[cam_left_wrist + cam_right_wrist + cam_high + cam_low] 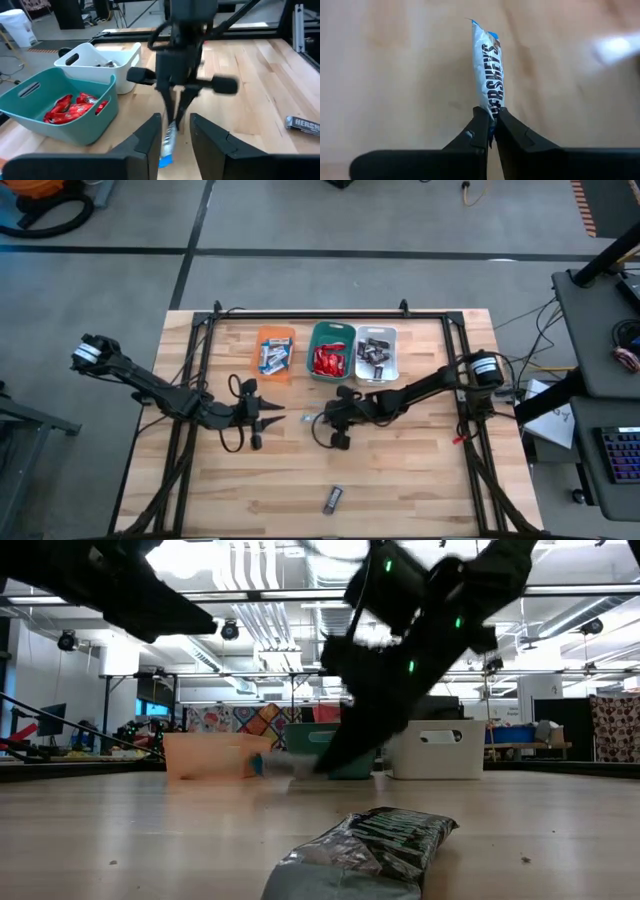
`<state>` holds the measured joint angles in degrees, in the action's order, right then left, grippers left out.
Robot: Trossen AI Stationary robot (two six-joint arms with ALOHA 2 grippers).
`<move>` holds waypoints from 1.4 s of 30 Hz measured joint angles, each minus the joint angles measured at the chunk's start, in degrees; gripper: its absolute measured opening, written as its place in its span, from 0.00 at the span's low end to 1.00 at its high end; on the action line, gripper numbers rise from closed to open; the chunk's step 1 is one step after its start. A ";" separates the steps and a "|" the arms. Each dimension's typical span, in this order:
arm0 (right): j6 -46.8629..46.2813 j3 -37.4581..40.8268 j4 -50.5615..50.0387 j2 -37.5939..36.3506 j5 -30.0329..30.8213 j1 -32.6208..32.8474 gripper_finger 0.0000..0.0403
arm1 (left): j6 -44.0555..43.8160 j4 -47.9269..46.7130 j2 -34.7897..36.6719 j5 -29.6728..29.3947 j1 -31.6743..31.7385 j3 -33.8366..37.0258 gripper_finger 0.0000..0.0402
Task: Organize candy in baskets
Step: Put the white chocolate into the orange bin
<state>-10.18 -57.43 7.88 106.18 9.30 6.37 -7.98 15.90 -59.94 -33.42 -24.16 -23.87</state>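
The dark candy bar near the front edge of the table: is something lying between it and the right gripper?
No. In the high view, only bare wood separates the dark candy bar from the right gripper, which pinches a blue-and-white bar.

Right tool [176,117] pinching blue-and-white bar [168,142]

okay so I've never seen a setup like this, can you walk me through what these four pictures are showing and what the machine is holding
This is a robot with two dark arms working at a wooden table, sorting candy. One picture looks straight down from above, one looks level across the table top, and two come from cameras on the arms' wrists. Three bins stand in a row: an orange bin with blue-and-white bars, a teal bin with red ones, and a white bin with dark ones. The right gripper is pinched shut on the end of a blue-and-white bar. The left gripper sits close by, facing it, and holds nothing. A dark-wrapped bar lies alone near the table's front edge.
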 joint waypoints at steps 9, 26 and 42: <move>-4.24 -0.07 1.62 -5.94 -8.55 0.46 0.04 | 3.51 5.00 0.02 2.33 0.00 2.48 0.45; -1.09 -0.91 16.56 -7.51 -9.79 0.46 0.04 | 6.57 9.27 0.00 5.26 0.00 2.70 0.53; 2.58 -6.43 10.21 -7.51 -9.72 0.46 0.04 | 13.49 14.39 0.00 4.89 0.00 2.70 0.26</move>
<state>-7.60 -63.86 18.09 98.67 -0.43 6.83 5.51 30.29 -59.94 -28.53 -24.16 -21.17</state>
